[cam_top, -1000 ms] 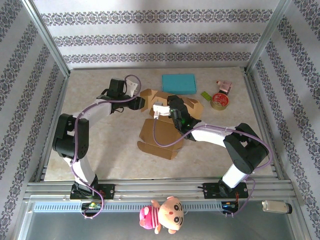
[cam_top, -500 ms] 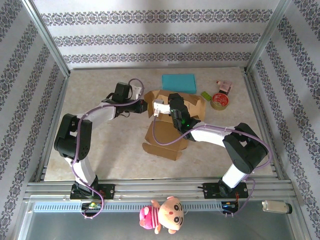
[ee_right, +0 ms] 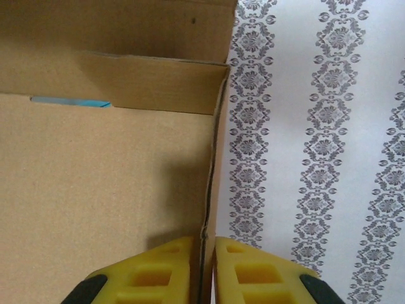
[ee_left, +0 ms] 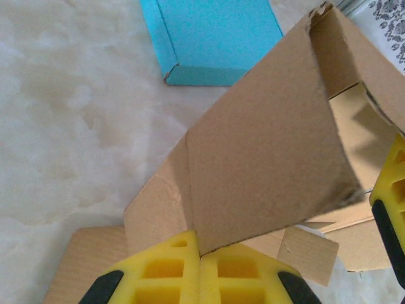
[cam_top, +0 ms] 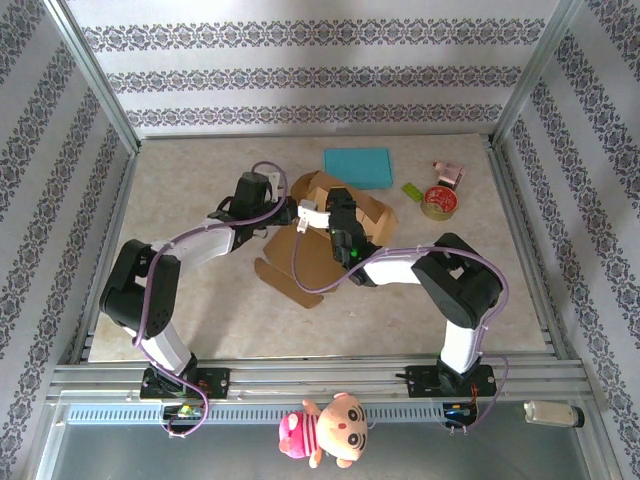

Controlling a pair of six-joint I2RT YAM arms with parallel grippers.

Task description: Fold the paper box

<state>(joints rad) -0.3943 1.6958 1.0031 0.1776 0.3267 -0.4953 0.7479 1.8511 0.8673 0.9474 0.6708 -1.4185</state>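
The brown paper box (cam_top: pixel 300 265) lies partly folded mid-table, its flaps raised at the far end. My left gripper (cam_top: pixel 284 212) reaches in from the left. In the left wrist view it (ee_left: pixel 201 253) is shut on the bottom corner of a raised flap of the box (ee_left: pixel 266 158). My right gripper (cam_top: pixel 336 204) is at the box's far end. In the right wrist view it (ee_right: pixel 204 246) is part open around the upright edge of a box wall (ee_right: pixel 95 177), one yellow finger on each side of it.
A teal flat box (cam_top: pixel 357 166) (ee_left: pixel 215 38) lies just beyond the paper box. A tape roll (cam_top: pixel 438 201), a green piece (cam_top: pixel 412 190) and a pink item (cam_top: pixel 448 173) sit at the far right. A plush toy (cam_top: pixel 325 430) hangs at the near rail.
My left gripper has closed on the flap. The box has shifted left and turned, and both grippers have turned with it.
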